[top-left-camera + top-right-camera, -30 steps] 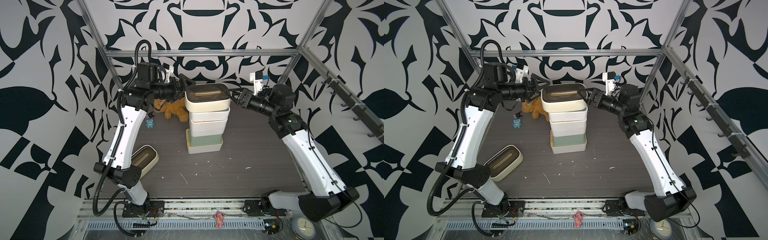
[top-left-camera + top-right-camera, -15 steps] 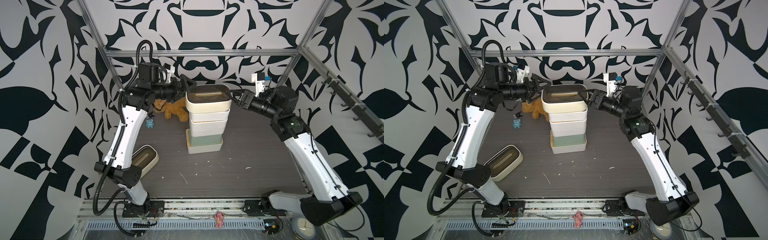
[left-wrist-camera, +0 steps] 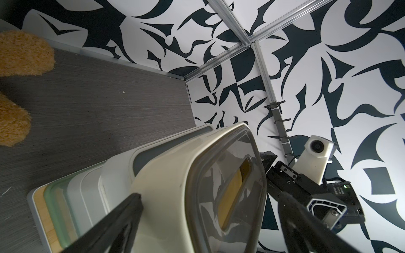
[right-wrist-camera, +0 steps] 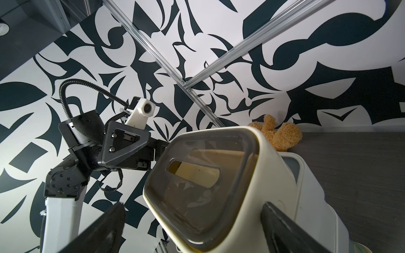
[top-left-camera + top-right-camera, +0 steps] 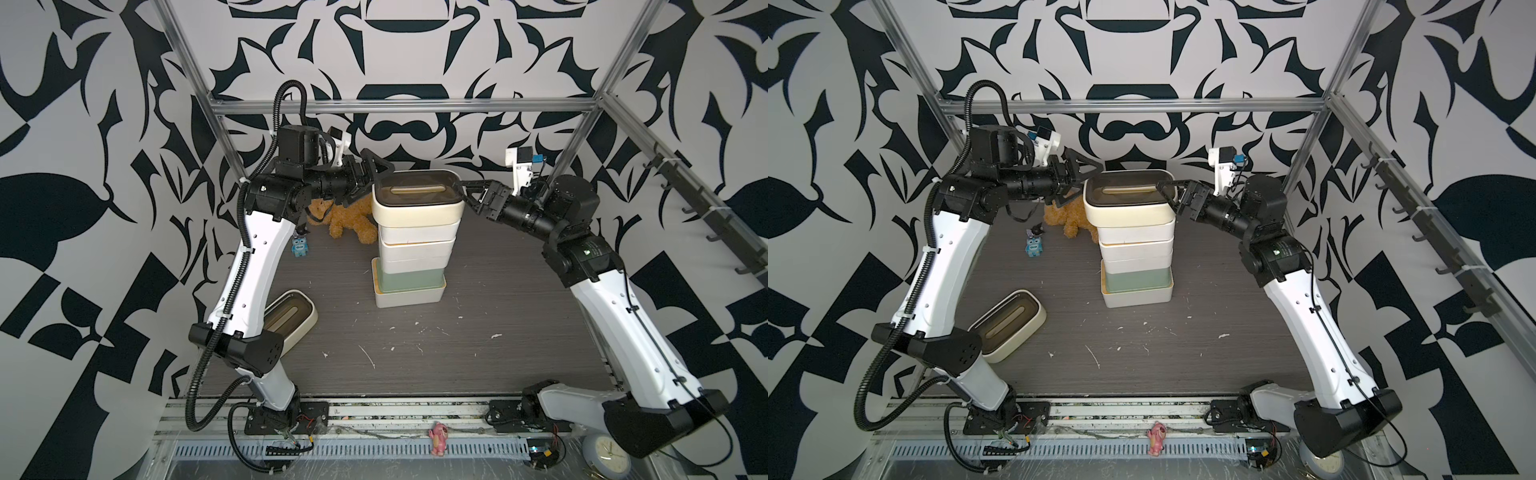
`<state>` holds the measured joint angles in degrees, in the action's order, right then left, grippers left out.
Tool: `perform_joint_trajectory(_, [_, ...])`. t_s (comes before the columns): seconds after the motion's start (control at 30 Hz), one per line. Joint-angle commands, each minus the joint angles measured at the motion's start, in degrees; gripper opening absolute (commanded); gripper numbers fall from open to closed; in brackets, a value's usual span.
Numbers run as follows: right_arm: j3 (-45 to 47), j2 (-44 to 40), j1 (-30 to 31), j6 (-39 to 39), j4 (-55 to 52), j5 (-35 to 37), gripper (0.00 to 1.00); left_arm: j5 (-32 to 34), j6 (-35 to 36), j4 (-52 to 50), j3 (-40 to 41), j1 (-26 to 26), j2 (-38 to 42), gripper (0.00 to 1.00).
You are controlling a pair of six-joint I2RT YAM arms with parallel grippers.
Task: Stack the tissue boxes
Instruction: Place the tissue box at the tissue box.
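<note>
Several tissue boxes stand stacked mid-table in both top views. A rounded cream box with a dark-brown lid (image 5: 417,208) (image 5: 1128,210) sits on top, above white boxes (image 5: 419,245), a sage green one (image 5: 409,279) and a white one (image 5: 409,297) at the bottom. My left gripper (image 5: 374,180) (image 3: 210,197) is open and straddles the top box's left end. My right gripper (image 5: 463,193) (image 4: 192,206) is open around its right end. A second cream box (image 5: 291,318) lies at front left, partly hidden by my left arm.
A brown teddy bear (image 5: 349,218) lies behind the stack to its left, near a small blue toy (image 5: 300,246). The metal frame and patterned walls close in the back and sides. A pink figure (image 5: 437,432) and a clock (image 5: 604,457) sit by the front rail.
The right arm's wrist has shifted slightly to the right. Both grippers stay open at the top box's ends. The top box has shifted slightly to the right and toward the front; the boxes below have not moved.
</note>
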<state>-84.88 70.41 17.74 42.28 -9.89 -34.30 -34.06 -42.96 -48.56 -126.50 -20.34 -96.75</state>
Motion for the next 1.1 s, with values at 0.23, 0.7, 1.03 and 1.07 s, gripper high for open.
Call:
perform_joint_trajectory(0.23, [-0.76, -1.14, 0.59, -0.59, 2.03, 1.96, 0.99, -1.5, 0.24, 0.75, 1.21, -0.81, 1.27, 0.99])
perform_joint_trajectory(0.7, [-3.45, 1.56, 0.61, -0.86, 1.89, 1.26, 0.99, -1.6, 0.25, 2.5, 2.36, -0.8, 2.03, 0.99])
perform_joint_trajectory(1.03, [-4.5, 2.62, 0.59, -0.76, 1.9, 1.04, 0.99, -1.73, 0.04, 3.01, 2.92, -0.78, 2.18, 0.99])
perform_joint_trajectory(1.07, [-4.46, 2.47, 0.63, -0.83, 1.75, 1.29, 0.99, -1.8, 0.08, 3.03, 2.95, -0.83, 2.14, 0.99])
